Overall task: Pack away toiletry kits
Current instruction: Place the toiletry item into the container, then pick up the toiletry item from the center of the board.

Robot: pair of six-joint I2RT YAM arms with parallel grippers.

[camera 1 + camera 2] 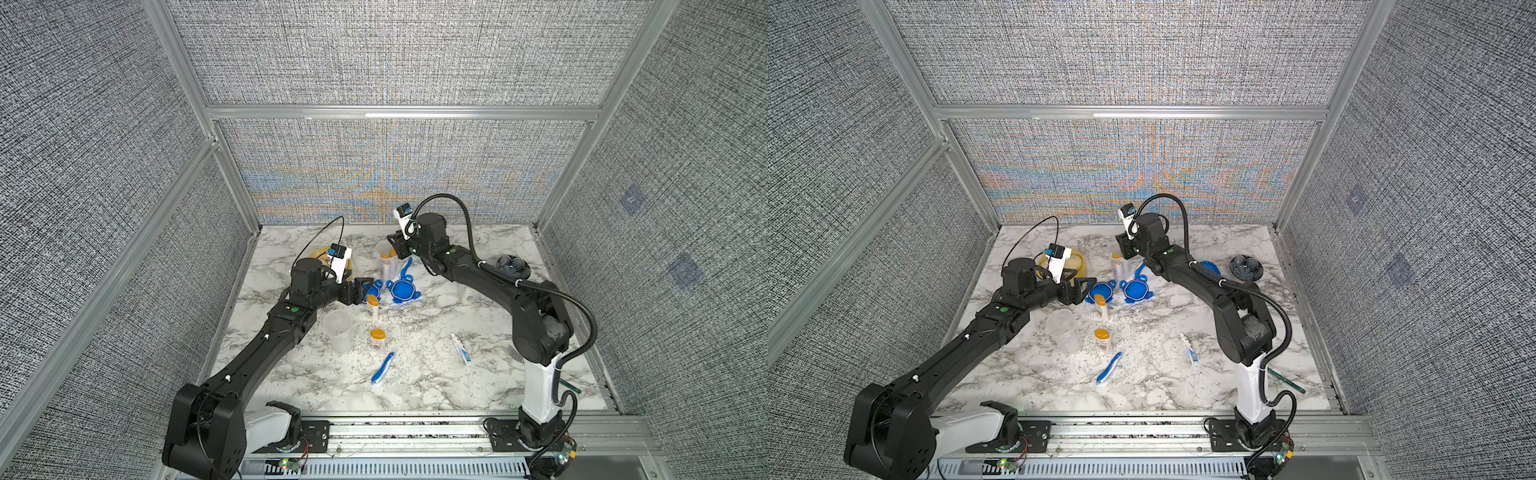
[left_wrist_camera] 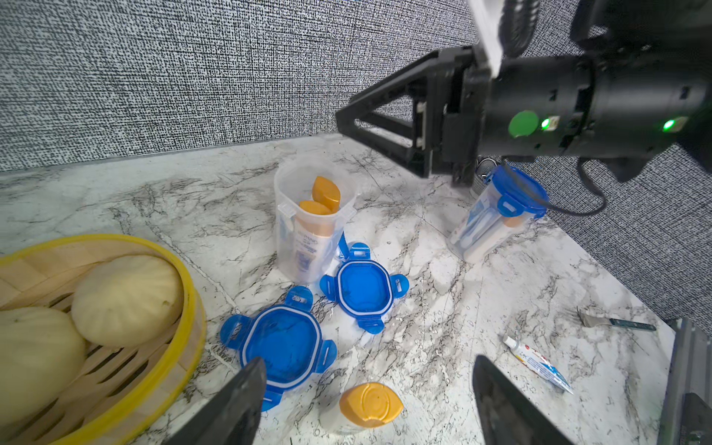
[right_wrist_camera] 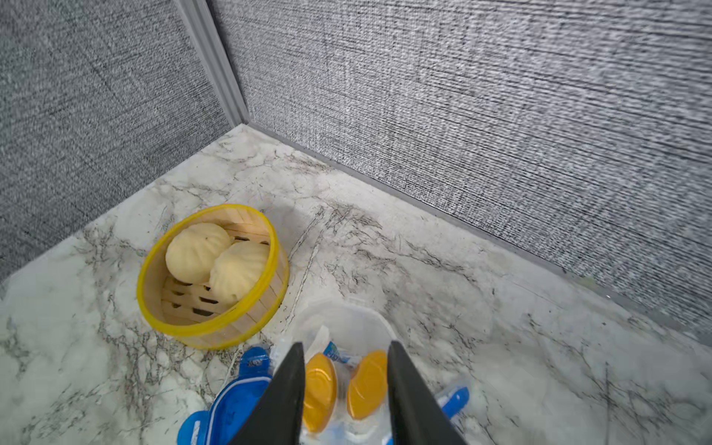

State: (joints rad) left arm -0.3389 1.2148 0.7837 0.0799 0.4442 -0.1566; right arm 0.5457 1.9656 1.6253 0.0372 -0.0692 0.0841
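Far left, near back corner: yellow steamer [image 3: 250,314] with two buns [image 3: 200,250], partly behind left arm [image 1: 266,349] in both top views. Next right: left gripper [image 2: 368,360], spread wide, grips nothing, hangs high over table [image 1: 415,386] between first blue lid [image 2: 283,341] and an orange-capped bottle [image 2: 370,404] standing cap-up. Nearer the front, beside left arm: empty clear jar [image 1: 338,330], upright, lidless. Right of that: second bottle [image 1: 377,338], then blue-white toothbrush [image 1: 383,368] lying flat toward front edge. Centre back: open jar [image 2: 308,231], upright, holds two orange-capped bottles [image 3: 366,383] plus something blue-white, kind unclear. Second blue lid [image 1: 402,291] lies just in front of it, white seal ring showing; touching first lid or only close, cannot tell. Directly above open jar: right gripper [image 3: 345,345], parted, empty, clear of jar rim in left wrist view. Further right: closed jar [image 2: 497,215], blue lid clipped on, kit inside, mostly behind right arm [image 1: 528,303] in both top views. Front of that: toothpaste tube [image 1: 461,349] flat on table. Far right: dark bowl [image 1: 513,266], fork [image 2: 612,321] near right arm base.
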